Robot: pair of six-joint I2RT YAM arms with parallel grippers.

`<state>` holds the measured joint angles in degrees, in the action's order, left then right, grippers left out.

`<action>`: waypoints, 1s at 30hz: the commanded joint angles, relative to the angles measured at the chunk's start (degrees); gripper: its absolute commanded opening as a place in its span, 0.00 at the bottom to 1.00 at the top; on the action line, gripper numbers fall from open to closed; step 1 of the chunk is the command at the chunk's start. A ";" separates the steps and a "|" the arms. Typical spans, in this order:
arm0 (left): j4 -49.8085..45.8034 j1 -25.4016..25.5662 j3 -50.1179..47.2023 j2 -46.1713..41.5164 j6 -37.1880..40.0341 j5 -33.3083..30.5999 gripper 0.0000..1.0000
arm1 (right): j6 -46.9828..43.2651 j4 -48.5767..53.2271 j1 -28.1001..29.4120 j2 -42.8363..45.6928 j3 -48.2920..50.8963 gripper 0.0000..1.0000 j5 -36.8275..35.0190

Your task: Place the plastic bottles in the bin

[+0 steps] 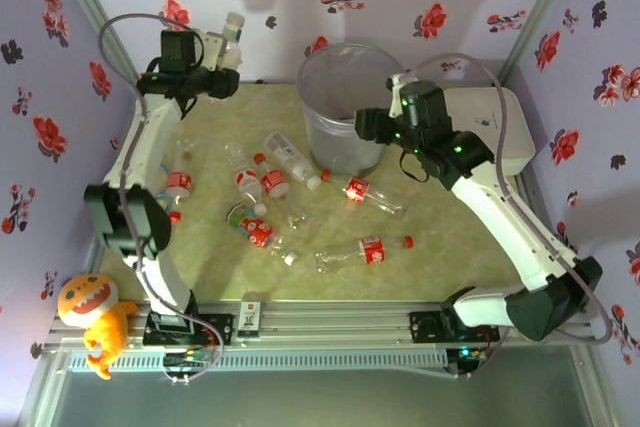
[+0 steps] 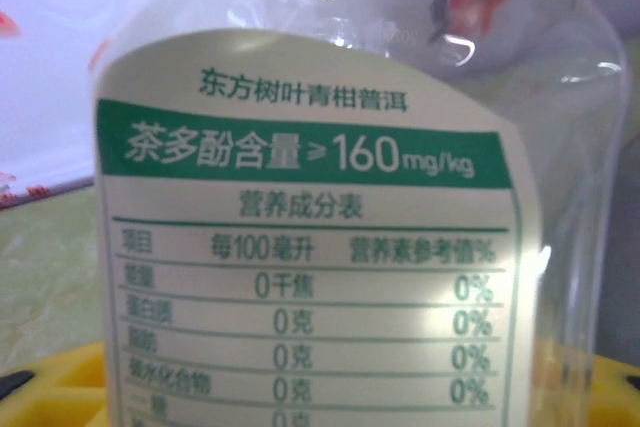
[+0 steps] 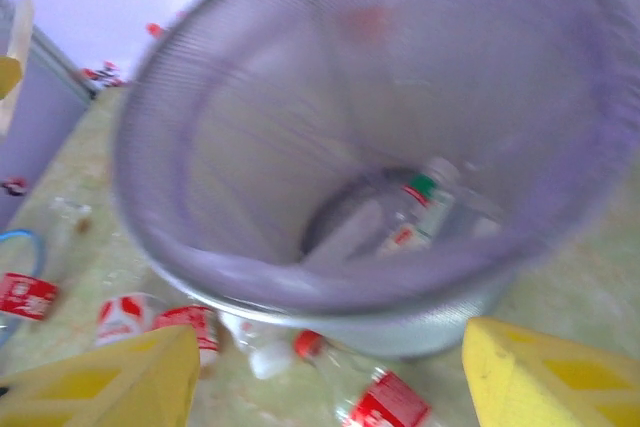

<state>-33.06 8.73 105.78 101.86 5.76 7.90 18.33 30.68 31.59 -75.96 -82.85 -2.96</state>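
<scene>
My left gripper [image 1: 218,59] is raised at the back left, shut on a clear bottle with a green-and-white label [image 2: 300,247] and a white cap [image 1: 233,22]. The bin [image 1: 345,102] stands at the back middle, with at least one bottle [image 3: 418,209] lying at its bottom. My right gripper [image 1: 363,125] hangs just outside the bin's right rim, open, with nothing between its yellow fingers [image 3: 110,382]. Several bottles lie on the table: red-labelled ones at the middle [image 1: 356,190], nearer the front [image 1: 371,249] and at the left [image 1: 178,183], and a white-labelled one [image 1: 290,159].
A white rounded box [image 1: 505,137] sits behind my right arm at the back right. An orange plush toy [image 1: 90,312] lies at the front left corner. Flowered walls close in the table [image 1: 430,257] on three sides.
</scene>
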 commanded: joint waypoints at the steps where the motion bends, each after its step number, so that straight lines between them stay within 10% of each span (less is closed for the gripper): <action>1: 5.57 5.09 -3.07 -6.57 -5.33 0.71 0.48 | 3.10 -3.74 1.19 -3.01 -3.71 0.71 1.81; 11: 11.39 16.17 -11.82 -16.18 -12.21 5.83 0.48 | 17.69 -24.44 2.23 -11.28 -9.03 0.80 16.24; 30: 11.57 22.78 -9.95 -13.13 -12.38 9.43 0.48 | 23.54 -28.82 2.09 -20.94 -14.47 0.84 22.10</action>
<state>-24.45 30.37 93.89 88.44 -6.15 15.33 40.32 2.98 33.45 -95.59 -96.09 18.02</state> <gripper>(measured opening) 0.580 0.846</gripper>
